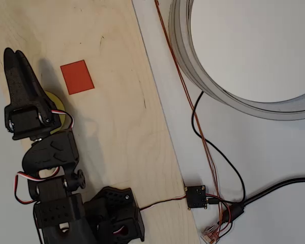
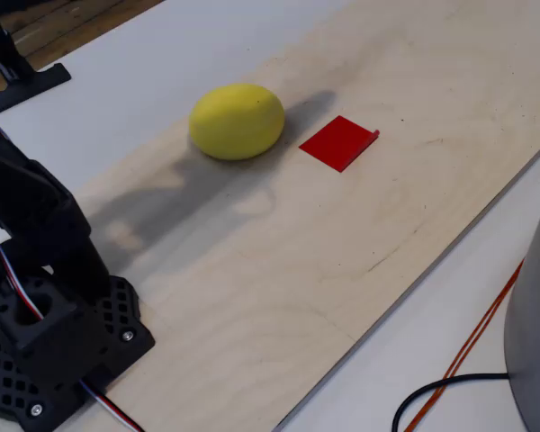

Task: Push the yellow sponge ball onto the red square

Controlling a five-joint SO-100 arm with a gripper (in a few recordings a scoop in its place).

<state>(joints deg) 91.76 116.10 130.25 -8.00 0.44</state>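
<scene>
Yellow sponge ball point(image 2: 238, 121): bright yellow, matte, slightly flattened into an oval in the fixed view, sitting on the pale plywood board point(image 2: 342, 261) and casting a soft shadow toward the arm's base. Lying mostly hidden under the claw point(image 1: 18, 63) in the overhead view, only a yellow sliver point(image 1: 57, 101) peeking out on the right of the black fingers, down by their base. Not touching the red square point(image 1: 77, 77), though sitting just beside it, a narrow strip of bare wood separating the two in the fixed view point(image 2: 339, 142).

Red square: flat, orange-red, tilted outline, smaller than the ball, one corner lifting slightly off the wood; lying up and to the right of the claw's body in the overhead view, clear of the fingers.

Claw: black, pointing toward the top of the overhead view, fingers appearing pressed together into one tapered wedge; whether fully closed, cannot tell. Gripping nothing visible.

Beyond the board: white tabletop point(image 1: 264, 147), a large grey ring point(image 1: 203, 76), black and orange cables point(image 1: 203, 137), a small circuit board point(image 1: 195, 196).
</scene>
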